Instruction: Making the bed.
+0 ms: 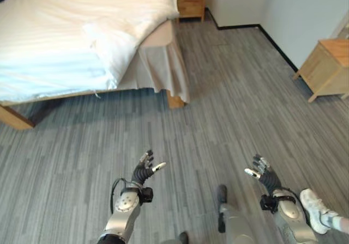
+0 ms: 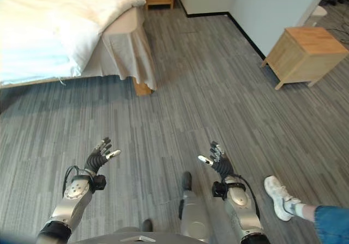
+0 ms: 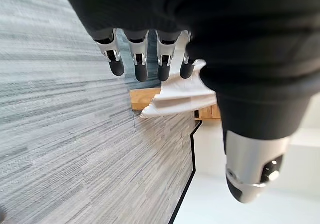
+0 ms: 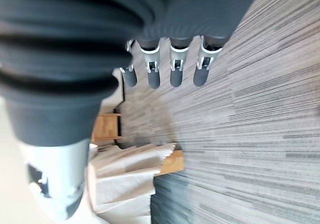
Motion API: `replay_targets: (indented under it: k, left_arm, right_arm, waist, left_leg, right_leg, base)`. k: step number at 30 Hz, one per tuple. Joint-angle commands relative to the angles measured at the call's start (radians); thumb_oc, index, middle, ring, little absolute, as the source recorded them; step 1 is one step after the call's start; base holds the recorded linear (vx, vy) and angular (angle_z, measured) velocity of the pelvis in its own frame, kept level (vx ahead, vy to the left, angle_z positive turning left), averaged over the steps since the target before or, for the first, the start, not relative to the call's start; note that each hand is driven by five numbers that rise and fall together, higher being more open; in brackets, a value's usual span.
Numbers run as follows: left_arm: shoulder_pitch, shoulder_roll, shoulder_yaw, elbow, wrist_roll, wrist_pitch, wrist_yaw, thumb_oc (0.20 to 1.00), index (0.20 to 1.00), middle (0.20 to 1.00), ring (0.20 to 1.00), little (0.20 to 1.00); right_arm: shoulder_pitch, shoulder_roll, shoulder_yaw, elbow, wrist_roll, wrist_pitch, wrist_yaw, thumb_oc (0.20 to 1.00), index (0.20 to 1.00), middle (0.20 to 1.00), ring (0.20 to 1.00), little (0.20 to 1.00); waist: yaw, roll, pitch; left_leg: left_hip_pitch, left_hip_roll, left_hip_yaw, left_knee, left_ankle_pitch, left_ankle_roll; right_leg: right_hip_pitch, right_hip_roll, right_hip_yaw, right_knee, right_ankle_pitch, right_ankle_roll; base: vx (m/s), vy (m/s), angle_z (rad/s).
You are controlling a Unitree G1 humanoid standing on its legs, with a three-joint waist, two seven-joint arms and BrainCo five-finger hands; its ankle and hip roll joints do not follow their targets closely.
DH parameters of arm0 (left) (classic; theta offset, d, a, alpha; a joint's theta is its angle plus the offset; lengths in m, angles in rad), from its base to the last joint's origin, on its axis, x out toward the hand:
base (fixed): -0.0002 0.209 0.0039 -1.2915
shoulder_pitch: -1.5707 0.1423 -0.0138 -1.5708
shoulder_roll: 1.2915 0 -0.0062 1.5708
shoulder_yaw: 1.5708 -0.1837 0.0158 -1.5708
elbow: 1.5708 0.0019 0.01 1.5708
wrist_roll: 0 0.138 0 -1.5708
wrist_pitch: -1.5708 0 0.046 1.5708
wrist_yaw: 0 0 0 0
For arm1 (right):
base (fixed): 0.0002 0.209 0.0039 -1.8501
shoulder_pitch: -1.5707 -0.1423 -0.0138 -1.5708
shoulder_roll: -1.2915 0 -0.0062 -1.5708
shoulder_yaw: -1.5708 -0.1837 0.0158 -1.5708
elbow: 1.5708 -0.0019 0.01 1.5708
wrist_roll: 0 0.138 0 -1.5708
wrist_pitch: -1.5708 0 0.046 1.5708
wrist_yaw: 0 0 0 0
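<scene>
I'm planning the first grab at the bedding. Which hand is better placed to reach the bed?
Probably the left hand. The bed lies ahead toward the robot's left, so that hand is on its side; the right hand is farther across the floor. Both are open, empty and still well short of it.

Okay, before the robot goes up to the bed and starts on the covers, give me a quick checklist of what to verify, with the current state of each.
1. Left hand free: ok, fingers relaxed, holding nothing.
2. Right hand free: ok, fingers relaxed, holding nothing.
3. Hands at the bed: not ok, both hang over bare floor, well short of it.
4. White duvet on the mattress: ok, but rumpled, with a fold bunched at the near corner.
5. Path to the bed: ok, the floor between shows no obstacle.
6. Bystander: not ok, a person's shoe stands close beside the right arm.
</scene>
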Motion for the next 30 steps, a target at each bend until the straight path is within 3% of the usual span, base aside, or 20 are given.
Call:
replay_targets:
  k: [1, 2, 3, 4, 5, 7, 8, 9, 11, 12, 13, 16, 17, 18, 20, 22, 24, 27, 28, 30]
  left_arm:
    - [0.027, 0.029, 0.014, -0.111, 0.047, -0.062, -0.02, 1.0, 1.0, 1.0, 1.0, 1.0]
    - [0.028, 0.028, 0.014, -0.112, 0.047, -0.062, -0.02, 1.0, 1.0, 1.0, 1.0, 1.0]
    - [0.031, 0.024, 0.006, -0.116, 0.049, -0.062, -0.026, 1.0, 1.0, 1.0, 1.0, 1.0]
    - [0.023, 0.011, 0.0, -0.091, 0.042, -0.06, -0.023, 1.0, 1.0, 1.0, 1.0, 1.0]
    - [0.015, -0.001, 0.001, -0.089, 0.019, -0.056, -0.011, 1.0, 1.0, 1.0, 1.0, 1.0]
    - [0.004, 0.003, -0.002, -0.102, -0.032, -0.055, -0.016, 1.0, 1.0, 1.0, 1.0, 1.0]
    - [0.003, 0.004, -0.002, -0.102, -0.032, -0.055, -0.016, 1.0, 1.0, 1.0, 1.0, 1.0]
    - [-0.023, 0.01, -0.004, -0.102, -0.031, -0.05, -0.01, 1.0, 1.0, 1.0, 1.0, 1.0]
    - [-0.051, 0.002, -0.019, -0.091, -0.062, -0.051, -0.016, 1.0, 1.0, 1.0, 1.0, 1.0]
    - [-0.052, 0.002, -0.02, -0.09, -0.062, -0.052, -0.016, 1.0, 1.0, 1.0, 1.0, 1.0]
    - [-0.06, 0.002, -0.033, -0.087, -0.076, -0.057, -0.029, 1.0, 1.0, 1.0, 1.0, 1.0]
    - [-0.059, -0.001, -0.047, -0.09, -0.075, -0.063, -0.05, 1.0, 1.0, 1.0, 1.0, 1.0]
    - [-0.059, -0.001, -0.047, -0.09, -0.075, -0.063, -0.05, 1.0, 1.0, 1.0, 1.0, 1.0]
    - [-0.042, -0.003, -0.042, -0.097, -0.07, -0.066, -0.06, 1.0, 1.0, 1.0, 1.0, 1.0]
    - [-0.016, -0.001, -0.023, -0.122, -0.065, -0.062, -0.072, 1.0, 1.0, 1.0, 1.0, 1.0]
    - [-0.006, 0.0, -0.021, -0.126, -0.069, -0.063, -0.077, 1.0, 1.0, 1.0, 1.0, 1.0]
    - [0.029, -0.001, 0.0, -0.147, -0.087, -0.069, -0.096, 1.0, 1.0, 1.0, 1.0, 1.0]
    - [0.045, 0.016, -0.012, -0.152, -0.103, -0.066, -0.131, 1.0, 1.0, 1.0, 1.0, 1.0]
    - [0.04, 0.03, -0.011, -0.16, -0.126, -0.066, -0.13, 1.0, 1.0, 1.0, 1.0, 1.0]
    - [0.039, 0.039, -0.001, -0.169, -0.144, -0.069, -0.127, 1.0, 1.0, 1.0, 1.0, 1.0]
  right_arm:
    - [-0.027, -0.044, -0.042, -0.042, -0.03, -0.052, 0.039, 1.0, 1.0, 1.0, 1.0, 1.0]
    - [-0.027, -0.044, -0.042, -0.042, -0.03, -0.052, 0.04, 1.0, 1.0, 1.0, 1.0, 1.0]
    - [-0.026, -0.05, -0.045, -0.039, -0.029, -0.05, 0.043, 1.0, 1.0, 1.0, 1.0, 1.0]
    - [-0.044, -0.062, -0.042, -0.014, -0.016, -0.051, 0.034, 1.0, 1.0, 1.0, 1.0, 1.0]
    - [-0.057, -0.067, -0.043, -0.011, 0.026, -0.057, 0.018, 1.0, 1.0, 1.0, 1.0, 1.0]
    - [-0.071, -0.077, -0.038, -0.013, 0.071, -0.069, 0.017, 1.0, 1.0, 1.0, 1.0, 1.0]
    - [-0.072, -0.077, -0.038, -0.013, 0.071, -0.069, 0.017, 1.0, 1.0, 1.0, 1.0, 1.0]
    - [-0.093, -0.103, -0.039, -0.016, 0.04, -0.059, -0.009, 1.0, 1.0, 1.0, 1.0, 1.0]
    - [-0.1, -0.109, -0.053, -0.016, 0.049, -0.06, -0.029, 1.0, 1.0, 1.0, 1.0, 1.0]
    - [-0.1, -0.108, -0.054, -0.016, 0.049, -0.06, -0.029, 1.0, 1.0, 1.0, 1.0, 1.0]
    - [-0.078, -0.105, -0.083, -0.041, 0.068, -0.072, -0.025, 1.0, 1.0, 1.0, 1.0, 1.0]
    - [-0.056, -0.102, -0.096, -0.041, 0.051, -0.074, -0.014, 1.0, 1.0, 1.0, 1.0, 1.0]
    - [-0.056, -0.102, -0.096, -0.041, 0.051, -0.074, -0.014, 1.0, 1.0, 1.0, 1.0, 1.0]
    - [-0.054, -0.094, -0.093, -0.02, 0.035, -0.071, -0.006, 1.0, 1.0, 1.0, 1.0, 1.0]
    - [-0.048, -0.089, -0.098, -0.026, 0.027, -0.066, 0.008, 1.0, 1.0, 1.0, 1.0, 1.0]
    - [-0.046, -0.087, -0.096, -0.027, 0.024, -0.064, 0.011, 1.0, 1.0, 1.0, 1.0, 1.0]
    - [-0.045, -0.072, -0.083, -0.033, 0.014, -0.059, 0.03, 1.0, 1.0, 1.0, 1.0, 1.0]
    - [-0.061, -0.044, -0.075, -0.02, 0.011, -0.064, 0.031, 1.0, 1.0, 1.0, 1.0, 1.0]
    - [-0.078, -0.02, -0.069, -0.02, 0.043, -0.067, 0.031, 1.0, 1.0, 1.0, 1.0, 1.0]
    - [-0.08, -0.016, -0.067, -0.026, 0.041, -0.065, 0.036, 1.0, 1.0, 1.0, 1.0, 1.0]
  waist:
    - [-0.021, 0.038, -0.08]
    - [-0.021, 0.04, -0.081]
    - [-0.024, 0.049, -0.091]
    - [-0.025, 0.045, -0.096]
    - [-0.011, 0.036, -0.085]
    - [0.019, -0.007, -0.049]
    - [0.017, -0.011, -0.051]
    - [0.055, -0.025, -0.029]
    - [0.077, -0.032, -0.02]
    - [0.078, -0.035, -0.022]
    - [0.082, -0.02, -0.024]
    - [0.095, -0.003, -0.047]
    - [0.094, -0.004, -0.049]
    - [0.114, 0.017, -0.067]
    - [0.12, 0.023, -0.082]
    - [0.127, 0.022, -0.086]
    - [0.131, 0.019, -0.112]
    - [0.159, -0.018, -0.137]
    - [0.159, -0.021, -0.117]
    - [0.149, -0.012, -0.1]
  left_leg:
    - [0.237, 0.027, -0.022, -0.032, 0.081, -0.078]
    - [0.236, 0.028, -0.022, -0.03, 0.08, -0.079]
    - [0.218, 0.043, -0.019, 0.035, 0.142, -0.106]
    - [0.118, 0.056, 0.03, 0.307, 0.349, -0.195]
    - [0.033, 0.06, 0.073, 0.49, 0.395, -0.207]
    - [-0.105, 0.087, 0.175, 0.751, 0.408, -0.178]
    - [-0.109, 0.083, 0.174, 0.751, 0.411, -0.177]
    - [-0.206, 0.152, 0.272, 0.781, 0.379, -0.152]
    - [-0.309, 0.217, 0.341, 0.694, 0.359, -0.146]
    - [-0.31, 0.214, 0.343, 0.69, 0.363, -0.144]
    - [-0.335, 0.224, 0.37, 0.519, 0.357, -0.155]
    - [-0.376, 0.138, 0.394, 0.247, 0.373, -0.138]
    - [-0.375, 0.136, 0.395, 0.239, 0.378, -0.137]
    - [-0.384, 0.088, 0.406, 0.065, 0.404, -0.137]
    - [-0.381, 0.093, 0.498, 0.003, 0.448, -0.143]
    - [-0.372, 0.092, 0.51, 0.0, 0.453, -0.141]
    - [-0.321, 0.069, 0.519, -0.022, 0.4, -0.097]
    - [-0.277, 0.029, 0.54, -0.003, 0.322, -0.044]
    - [-0.227, 0.001, 0.534, -0.004, 0.283, -0.001]
    - [-0.187, 0.003, 0.51, -0.022, 0.269, 0.013]
  right_leg:
    - [0.011, 0.044, -0.057, -0.009, 0.232, -0.002]
    - [0.01, 0.045, -0.057, -0.007, 0.231, -0.002]
    - [0.023, 0.053, -0.064, 0.005, 0.216, -0.013]
    - [0.081, 0.055, -0.09, 0.029, 0.181, -0.05]
    - [0.141, 0.06, -0.104, 0.013, 0.155, -0.073]
    - [0.245, 0.065, -0.111, -0.018, 0.106, -0.123]
    - [0.241, 0.061, -0.112, -0.018, 0.107, -0.122]
    - [0.323, 0.077, -0.11, -0.044, 0.064, -0.141]
    - [0.382, 0.069, -0.109, -0.068, 0.038, -0.142]
    - [0.379, 0.065, -0.109, -0.068, 0.039, -0.141]
    - [0.422, 0.069, -0.11, -0.08, 0.019, -0.132]
    - [0.478, 0.078, -0.108, -0.09, -0.02, -0.116]
    - [0.476, 0.076, -0.108, -0.09, -0.018, -0.115]
    - [0.518, 0.105, -0.099, -0.096, -0.043, -0.106]
    - [0.565, 0.113, -0.104, -0.097, -0.067, -0.101]
    - [0.569, 0.11, -0.096, -0.097, -0.066, -0.099]
    - [0.598, 0.095, -0.105, -0.088, -0.105, -0.085]
    - [0.573, 0.007, -0.113, 0.089, -0.035, -0.027]
    - [0.483, -0.04, -0.084, 0.361, 0.149, 0.023]
    - [0.42, -0.047, -0.077, 0.486, 0.171, 0.026]
  base:
    - [0.31, -0.106, 1.16]
    - [0.3, -0.119, 0.73]
    - [0.44, -0.241, 0.48]
    - [0.63, -0.356, 0.35]
    - [0.63, -0.43, 0.48]
    - [0.36, -0.356, 0.27]
    - [0.41, -0.363, -0.34]
    - [0.42, -0.264, -0.28]
    - [0.42, -0.185, -0.17]
    - [0.44, -0.032, -0.01]
    - [0.44, 0.008, 0.06]
    - [0.46, 0.035, 0.16]
    - [0.47, 0.037, 0.08]
    - [0.47, 0.019, -0.18]
    - [0.55, 0.001, -0.25]
    - [0.27, 0.009, -0.35]
    - [0.47, 0.072, 0.0]
    - [0.39, 0.111, 0.26]
    - [0.43, 0.193, -0.05]
    - [0.31, 0.096, 0.35]
